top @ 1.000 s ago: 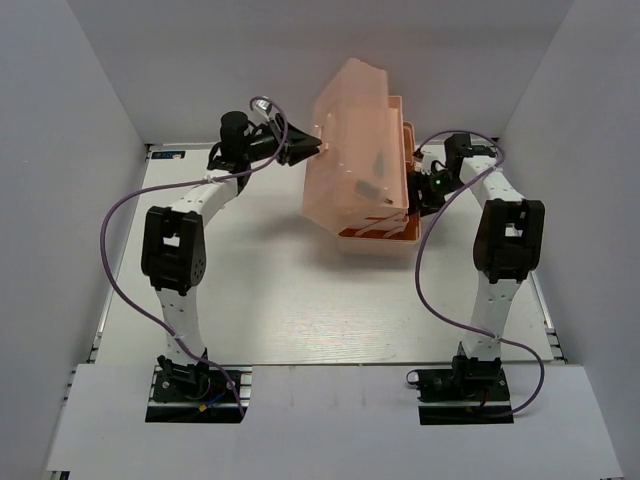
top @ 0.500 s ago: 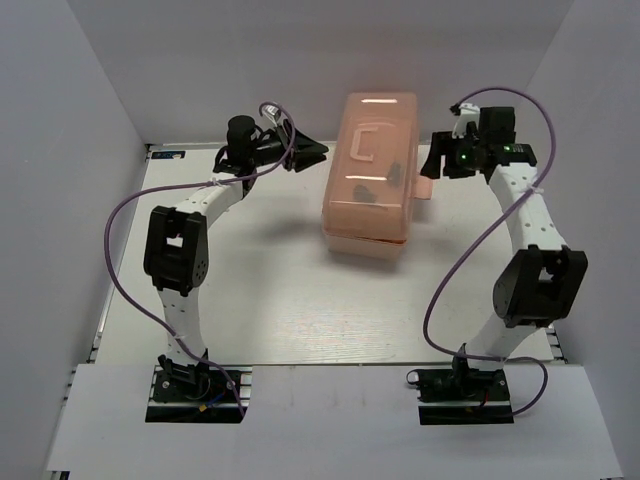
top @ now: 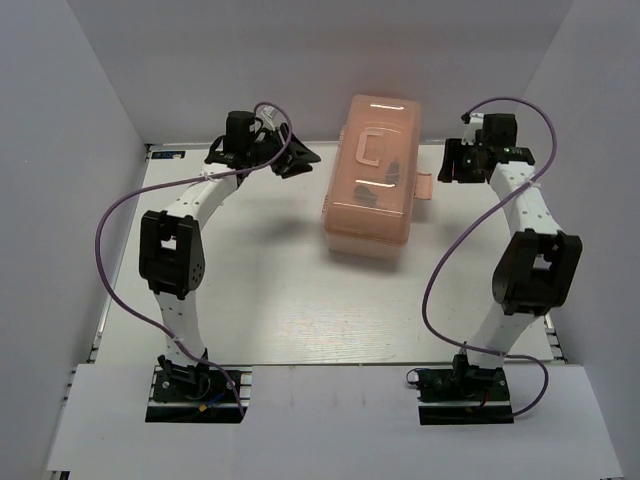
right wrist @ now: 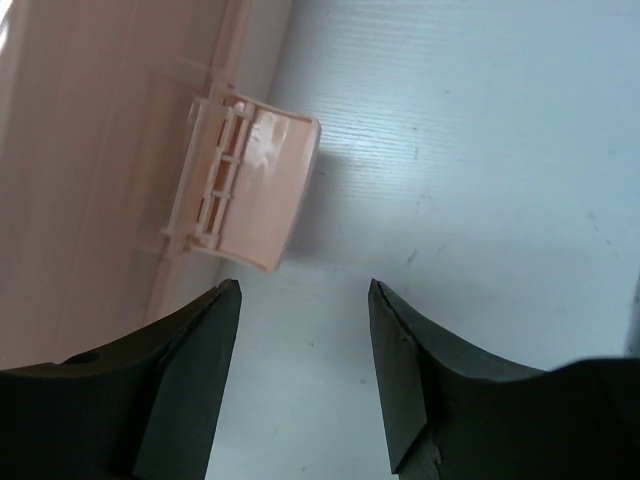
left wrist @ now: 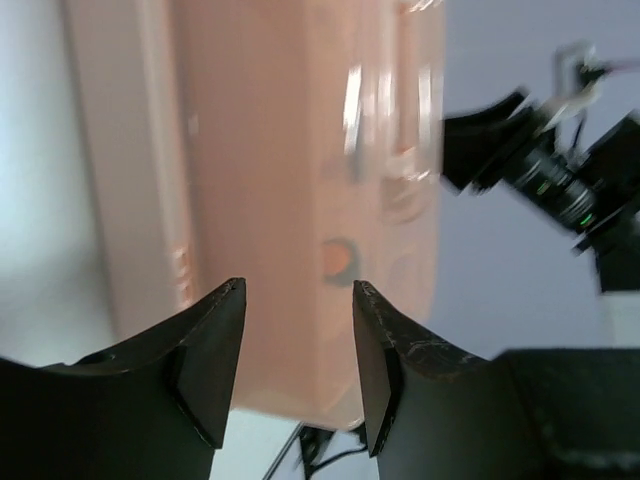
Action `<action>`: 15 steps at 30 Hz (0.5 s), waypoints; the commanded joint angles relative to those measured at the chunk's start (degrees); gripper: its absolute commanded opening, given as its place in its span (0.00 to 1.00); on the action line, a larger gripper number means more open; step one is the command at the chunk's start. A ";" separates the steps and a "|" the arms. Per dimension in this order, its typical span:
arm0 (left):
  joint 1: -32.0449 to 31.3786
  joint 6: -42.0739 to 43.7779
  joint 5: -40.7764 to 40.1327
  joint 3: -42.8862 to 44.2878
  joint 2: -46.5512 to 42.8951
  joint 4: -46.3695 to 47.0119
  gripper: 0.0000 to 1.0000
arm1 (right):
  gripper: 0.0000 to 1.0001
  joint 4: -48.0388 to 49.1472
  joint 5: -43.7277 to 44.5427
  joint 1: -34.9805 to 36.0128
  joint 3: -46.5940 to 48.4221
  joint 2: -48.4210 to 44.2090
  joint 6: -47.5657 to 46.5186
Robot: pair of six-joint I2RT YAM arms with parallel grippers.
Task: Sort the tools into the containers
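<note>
The salmon-pink toolbox point(top: 368, 215) lies with its lid down at the back middle of the table, lid handle point(top: 372, 148) on top. Dark shapes of tools point(top: 366, 190) show faintly through the lid; the containers inside are hidden. My left gripper point(top: 305, 160) hovers open just left of the box, clear of it, and its wrist view looks along the box's side point(left wrist: 290, 180) between the left gripper's point(left wrist: 297, 290) empty jaws. My right gripper point(top: 447, 166) stands open to the right of the box, above the table near the latch point(right wrist: 245, 190), the right gripper point(right wrist: 303, 290) holding nothing.
The latch tab point(top: 425, 187) sticks out from the box's right side. Grey walls close in the table on three sides. Purple cables loop from both arms. The white tabletop point(top: 300, 300) stretches in front of the box to the arm bases.
The lid, held up at first, has dropped shut. My left gripper let go of it and stayed to the left. My right arm rose and pulled away to the right.
</note>
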 commanded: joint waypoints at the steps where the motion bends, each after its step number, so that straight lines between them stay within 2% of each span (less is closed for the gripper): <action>1: -1.75 11.16 -3.04 -3.36 -4.31 -11.84 0.57 | 0.60 1.16 -5.28 0.74 7.78 5.19 -1.12; 2: -2.28 11.16 -3.03 -5.65 -5.11 -10.60 0.57 | 0.60 -0.06 -6.25 1.01 9.12 8.86 -0.95; 5: -3.51 11.16 -0.41 -12.85 -6.43 -8.23 0.57 | 0.60 0.10 -9.50 1.98 12.21 12.40 -1.64; 7: -4.39 11.16 1.18 -14.63 -6.44 -6.56 0.57 | 0.60 0.28 -11.79 4.08 12.30 12.94 -1.56; 11: -7.73 11.16 4.26 -15.16 -5.30 -5.41 0.57 | 0.60 1.51 -12.06 5.67 11.86 12.76 -1.65; 15: -10.37 12.39 4.97 -11.91 -3.18 -6.11 0.57 | 0.60 1.77 -12.06 6.28 11.68 12.59 -1.83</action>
